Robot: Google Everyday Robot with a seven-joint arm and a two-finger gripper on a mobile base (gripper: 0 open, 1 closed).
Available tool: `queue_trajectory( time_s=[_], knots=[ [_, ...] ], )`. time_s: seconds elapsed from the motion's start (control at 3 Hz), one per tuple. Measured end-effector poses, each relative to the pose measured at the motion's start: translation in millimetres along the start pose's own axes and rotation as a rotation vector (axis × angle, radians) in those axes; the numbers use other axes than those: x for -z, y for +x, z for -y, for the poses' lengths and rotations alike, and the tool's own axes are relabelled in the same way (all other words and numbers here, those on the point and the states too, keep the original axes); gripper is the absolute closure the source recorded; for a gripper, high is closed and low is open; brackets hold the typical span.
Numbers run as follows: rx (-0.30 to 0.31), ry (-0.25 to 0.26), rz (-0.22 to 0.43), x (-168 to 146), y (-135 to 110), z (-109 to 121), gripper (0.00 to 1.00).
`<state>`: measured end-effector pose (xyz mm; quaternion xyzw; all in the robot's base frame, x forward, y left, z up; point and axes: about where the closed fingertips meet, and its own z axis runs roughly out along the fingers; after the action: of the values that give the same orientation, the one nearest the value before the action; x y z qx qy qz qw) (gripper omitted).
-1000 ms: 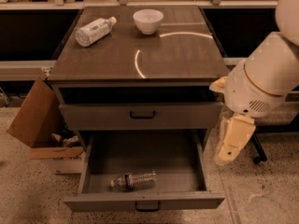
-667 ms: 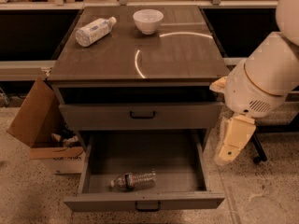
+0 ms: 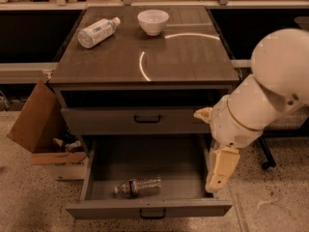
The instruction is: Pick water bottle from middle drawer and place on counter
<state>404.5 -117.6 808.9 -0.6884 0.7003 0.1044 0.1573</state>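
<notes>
**Small bottle lay in the open drawer, pincer hung by its side**

In the camera view, I saw the middle drawer [image 3: 145, 161] pulled out at the bottom of the grey cabinet. The water bottle [image 3: 138, 186] lay on its side on the drawer floor, near the front wall and a bit left of the middle. Its white cap pointed left.

My robot's big white arm [image 3: 263, 98] came in from the right. The pincer [image 3: 219, 170] hung down from it by the right wall of the drawer. It was well apart from the water bottle and held nothing. The pincer was spread wide.

The drawer above [image 3: 140, 121] was closed, with its dark handle in the middle.

The surface [image 3: 188, 57] on top was shiny, with a bright curved line of light on it. A bigger, paler bottle [image 3: 98, 32] lay on its side near the back left corner. A white bowl [image 3: 153, 21] stood upright just to the right of it, not touching it.

A brown cardboard box [image 3: 34, 124] sat on the floor, left of the cabinet.
</notes>
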Motion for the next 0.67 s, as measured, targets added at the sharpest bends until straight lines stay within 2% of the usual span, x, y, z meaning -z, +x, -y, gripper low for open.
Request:
queue_trajectory(
  time_s=[0.33, 0.67],
  knots=[
    [0.040, -0.086, 0.072, -77.9, -0.7, -16.1, 0.00],
    [0.040, -0.085, 0.076, -80.5, -0.5, -15.8, 0.00]
  ],
)
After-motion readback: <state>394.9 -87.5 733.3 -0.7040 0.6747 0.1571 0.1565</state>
